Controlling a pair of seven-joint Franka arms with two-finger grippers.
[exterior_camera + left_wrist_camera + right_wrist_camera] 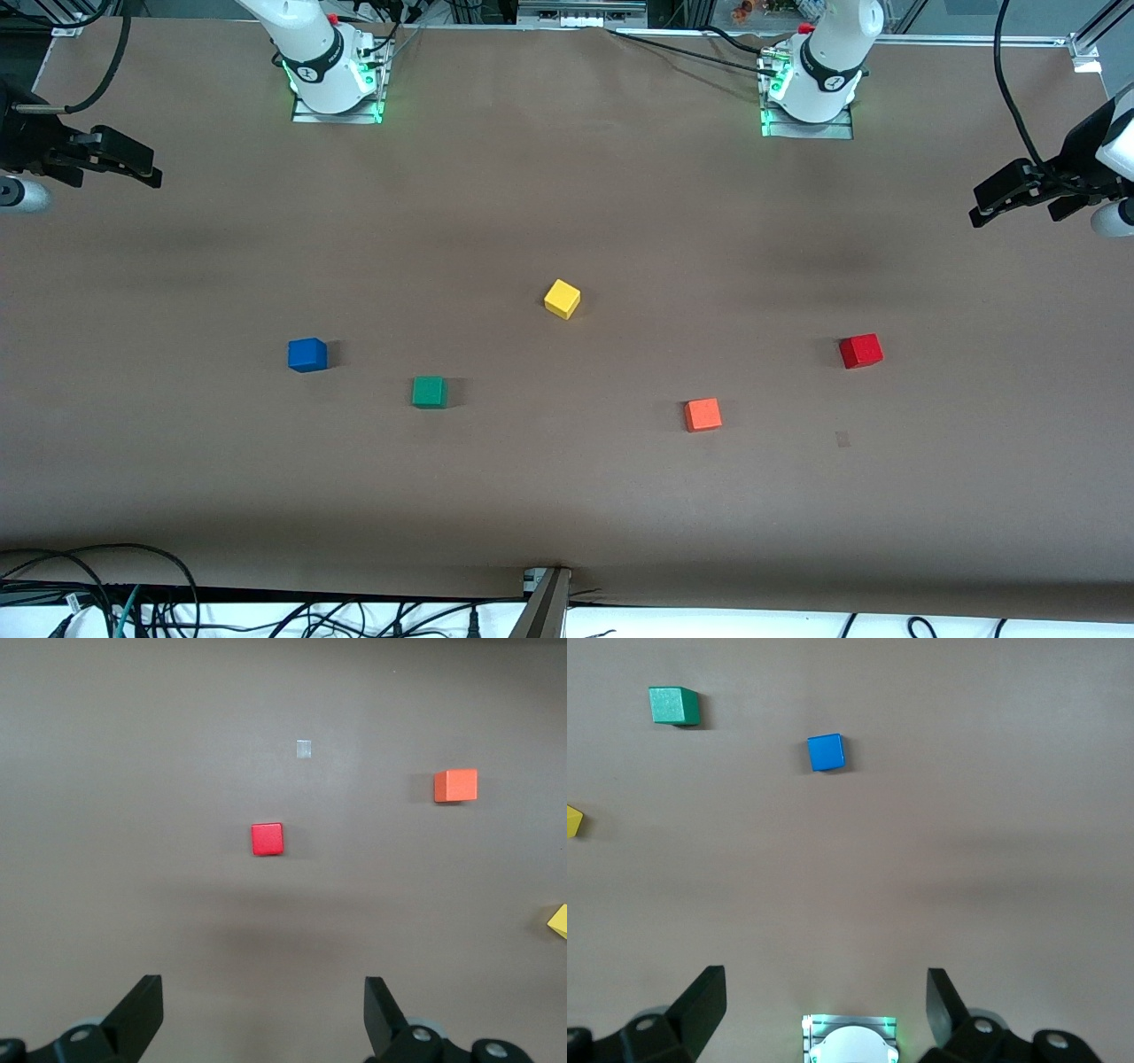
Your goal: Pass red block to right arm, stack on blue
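Observation:
The red block [860,351] sits on the brown table toward the left arm's end; it also shows in the left wrist view [267,839]. The blue cube [306,354] sits toward the right arm's end and shows in the right wrist view [826,752]. My left gripper [983,206] hangs open and empty in the air over the left arm's end of the table, apart from the red block; its jaws stand wide in its wrist view [263,992]. My right gripper [151,170] hangs open and empty over the right arm's end [826,988].
A green cube [430,392] lies beside the blue one. A yellow cube [562,299] lies mid-table. An orange cube [702,414] lies beside the red block, nearer the front camera. A small pale mark [842,439] is on the table near the red block.

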